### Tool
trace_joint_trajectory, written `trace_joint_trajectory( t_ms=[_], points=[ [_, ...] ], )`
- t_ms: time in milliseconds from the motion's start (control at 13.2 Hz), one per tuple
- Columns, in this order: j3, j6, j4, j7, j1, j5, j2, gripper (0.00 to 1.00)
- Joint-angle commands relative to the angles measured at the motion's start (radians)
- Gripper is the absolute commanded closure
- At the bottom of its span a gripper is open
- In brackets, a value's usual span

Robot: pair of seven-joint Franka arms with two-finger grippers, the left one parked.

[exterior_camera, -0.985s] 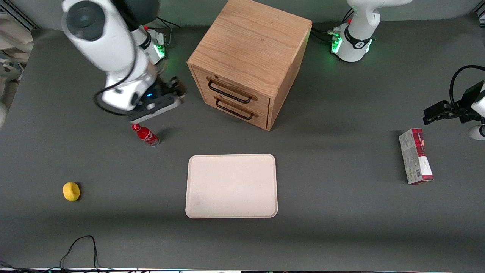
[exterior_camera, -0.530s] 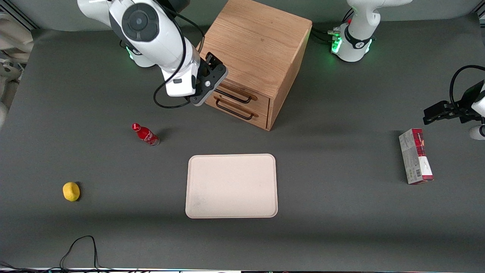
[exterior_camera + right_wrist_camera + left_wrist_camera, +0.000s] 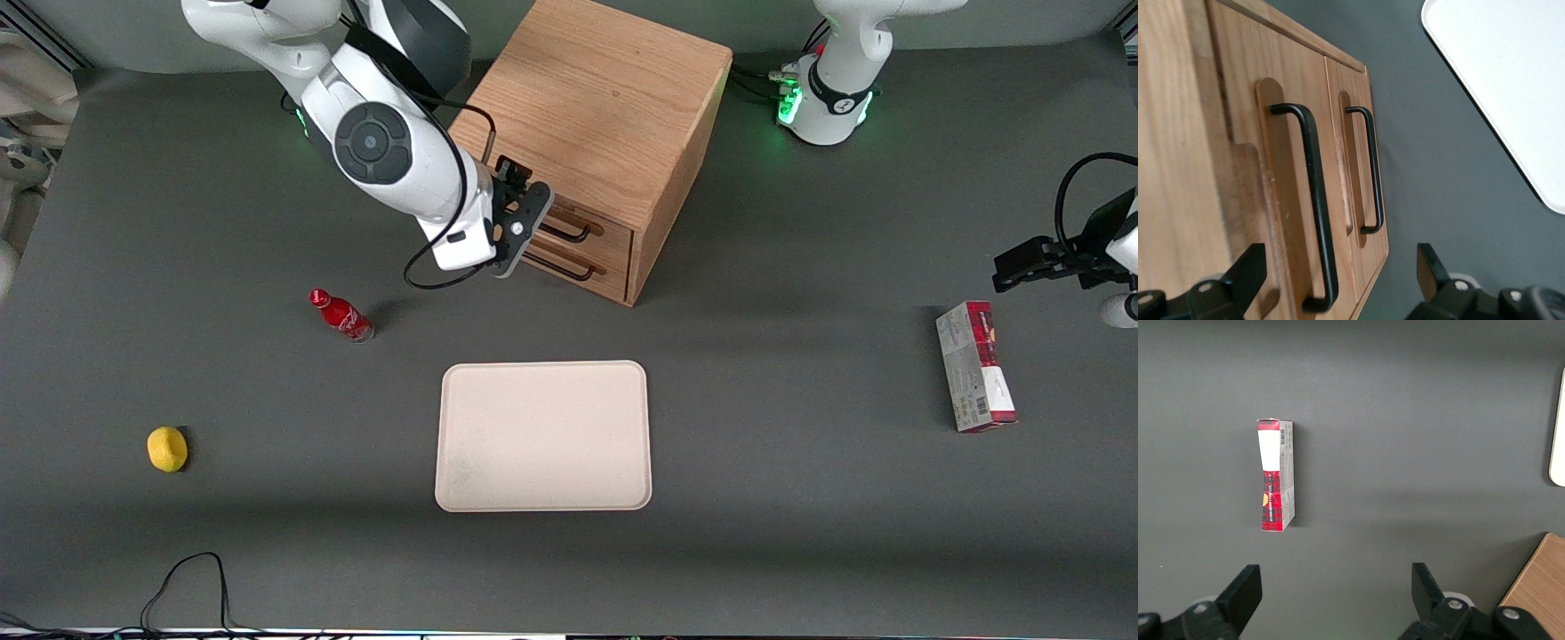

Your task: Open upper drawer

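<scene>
The wooden cabinet (image 3: 596,98) stands at the back middle of the table, both drawers shut. The upper drawer (image 3: 613,236) has a thin dark bar handle (image 3: 572,235); the identical lower drawer (image 3: 609,277) sits under it. My right gripper (image 3: 523,220) is open and empty, close in front of the drawer fronts at the working arm's end of the handles. In the right wrist view the upper handle (image 3: 1317,200) runs between my spread fingers (image 3: 1248,270), with the gripper (image 3: 1338,267) level with the handle's end and not touching it. The lower handle (image 3: 1371,167) lies beside it.
A red bottle (image 3: 340,316) stands on the table nearer the front camera than the gripper. A cream tray (image 3: 542,436) lies in front of the cabinet. A yellow lemon (image 3: 166,448) is toward the working arm's end, a red and white box (image 3: 975,366) toward the parked arm's.
My gripper has swung from above the red bottle across to the cabinet's front, then moved a little lower and closer along the drawer handles. The drawers have not moved.
</scene>
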Motion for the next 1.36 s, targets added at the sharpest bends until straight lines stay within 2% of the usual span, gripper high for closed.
trace_joint_trajectory(
  t_ms=[0, 455, 758, 985, 1061, 1288],
  points=[
    [0.0, 0.051, -0.048, -0.047, 0.002, 0.015, 0.001, 0.0],
    [0.002, 0.163, -0.137, -0.048, 0.016, 0.001, 0.002, 0.0],
    [0.002, 0.199, -0.138, -0.05, 0.013, -0.054, 0.034, 0.0],
    [0.002, 0.222, -0.137, -0.051, 0.015, -0.071, 0.051, 0.0],
    [0.002, 0.222, -0.132, -0.051, 0.013, -0.085, 0.051, 0.0],
    [-0.004, 0.222, -0.088, -0.05, 0.01, -0.189, 0.059, 0.0]
  ],
)
